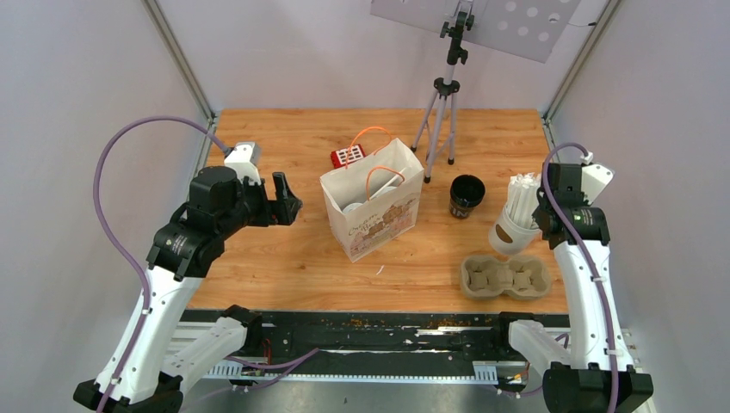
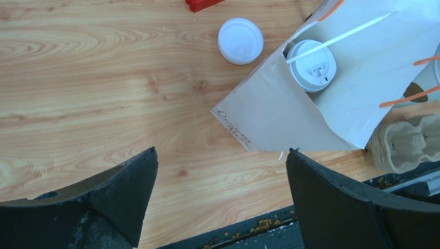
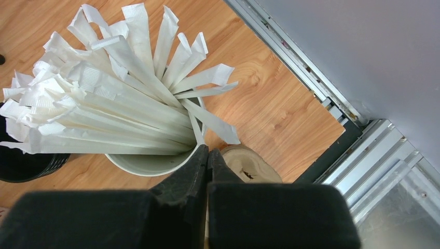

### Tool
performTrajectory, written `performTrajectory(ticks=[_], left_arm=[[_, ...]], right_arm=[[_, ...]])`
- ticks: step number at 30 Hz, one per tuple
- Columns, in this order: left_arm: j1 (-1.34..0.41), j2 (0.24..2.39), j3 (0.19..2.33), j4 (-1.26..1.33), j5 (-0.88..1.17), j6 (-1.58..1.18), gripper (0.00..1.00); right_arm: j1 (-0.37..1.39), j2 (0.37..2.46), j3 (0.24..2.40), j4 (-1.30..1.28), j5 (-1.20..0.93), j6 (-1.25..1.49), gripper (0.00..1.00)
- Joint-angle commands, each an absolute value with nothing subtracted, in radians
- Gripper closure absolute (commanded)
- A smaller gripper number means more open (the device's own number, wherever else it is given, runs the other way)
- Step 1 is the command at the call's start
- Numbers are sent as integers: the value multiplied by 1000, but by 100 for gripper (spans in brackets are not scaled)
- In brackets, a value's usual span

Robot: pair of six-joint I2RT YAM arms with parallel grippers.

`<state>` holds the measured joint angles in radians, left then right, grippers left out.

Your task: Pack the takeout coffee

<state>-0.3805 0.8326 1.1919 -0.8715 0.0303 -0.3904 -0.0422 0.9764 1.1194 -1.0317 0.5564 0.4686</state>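
Enclosing coffee (image 2: pixel 311 65): bag (image 2: pixel 270 111) (scrawl unreadable)

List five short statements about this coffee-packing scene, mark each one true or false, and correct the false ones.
1. A lidded coffee cup sits inside the paper bag. True.
2. The black cup outside the bag has its lid on. False: it is open-topped, and a loose white lid lies outside the bag.
3. The left gripper is open. True.
4. The cardboard cup tray holds two cups. False: its wells are empty.
5. The right gripper is wide open. False: its fingers are shut together, beside the cup of straws.
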Motion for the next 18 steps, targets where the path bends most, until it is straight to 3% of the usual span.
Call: performTrajectory(ticks=[1,18], left_arm=[[-388,822,1191,-851,19,-368,0],[-388,828,1193,-848,25,-377,0]], right_arm=[[-48,943,1166,-1023,540,466,100],[-48,945,1492,-1213,491,410,100]])
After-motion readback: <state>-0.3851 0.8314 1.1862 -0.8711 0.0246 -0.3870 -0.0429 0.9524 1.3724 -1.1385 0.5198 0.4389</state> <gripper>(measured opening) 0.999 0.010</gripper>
